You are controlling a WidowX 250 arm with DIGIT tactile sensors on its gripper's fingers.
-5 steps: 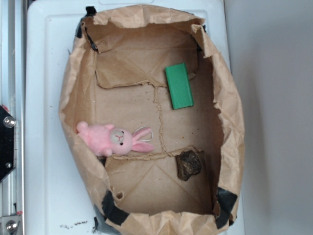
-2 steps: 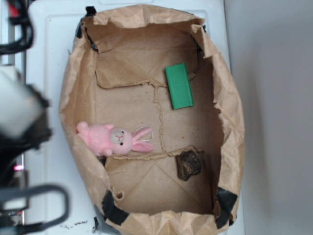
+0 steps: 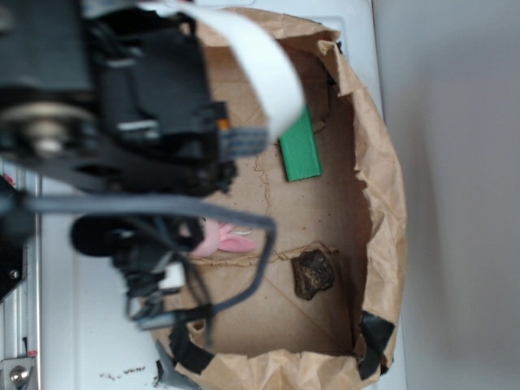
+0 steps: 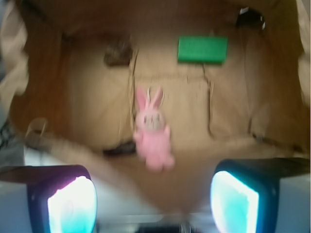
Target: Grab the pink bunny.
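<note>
Wrist and exterior views of the approach to the pink bunny (image 4: 153, 130). The bunny lies flat on the floor of an opened brown paper bag (image 3: 382, 195), close to the bag's left wall as the exterior view frames it and about midway along that wall; there only its ears and part of the head show, the rest being hidden beneath the arm. In the wrist view it lies lengthwise, ears pointing away from the camera toward the far end of the bag, feet toward the near rim. The gripper (image 4: 153, 204) is above the near rim with its jaws spread wide, the two pads flanking the bunny's line and well clear of it; nothing is held. A green block (image 4: 202, 49) and a dark brown rock (image 4: 117, 52) lie near the far end, well apart from the bunny. The toy appears to be soft, light plush that would compress under pressure and is unlikely to slip or break; the rounded torso, just below the head, looks the best place to close on, as the thin ears offer little purchase.
</note>
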